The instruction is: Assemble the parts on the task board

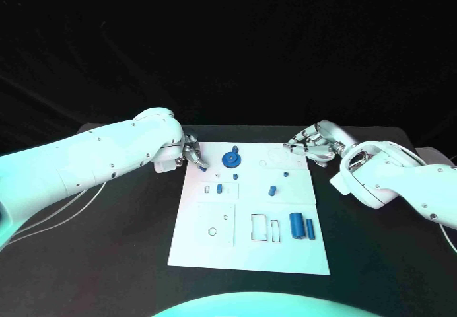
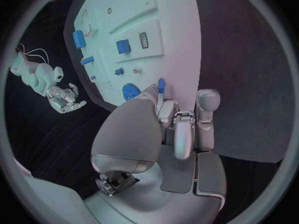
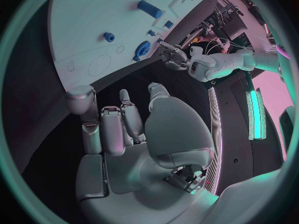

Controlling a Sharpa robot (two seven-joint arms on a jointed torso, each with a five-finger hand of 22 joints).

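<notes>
Your task board (image 1: 249,257) lies flat in the middle of the black bench (image 1: 114,264), and most parts sit on it: a blue gear (image 1: 230,159) near the far edge, a small blue peg (image 1: 284,175) and another short blue piece (image 1: 273,191) toward the middle, a small blue block (image 1: 219,189) in a recess on the robot's left side, and two blue cylinders (image 1: 302,226) lying side by side near the right edge, just beside an outlined rectangular recess (image 1: 259,227). Your left hand (image 1: 191,157) hangs over the board's far left corner and pinches a small blue part (image 2: 161,85) at its fingertips (image 2: 151,90); in the head view that part is mostly hidden by the fingers. Your right hand (image 1: 312,142) sits at the far right corner with fingers partly curled and nothing visible in them. The right wrist view shows its fingers (image 3: 115,129) above dark bench, off the board's edge. You can make out the board outlines, though some near your right hand are faint.
</notes>
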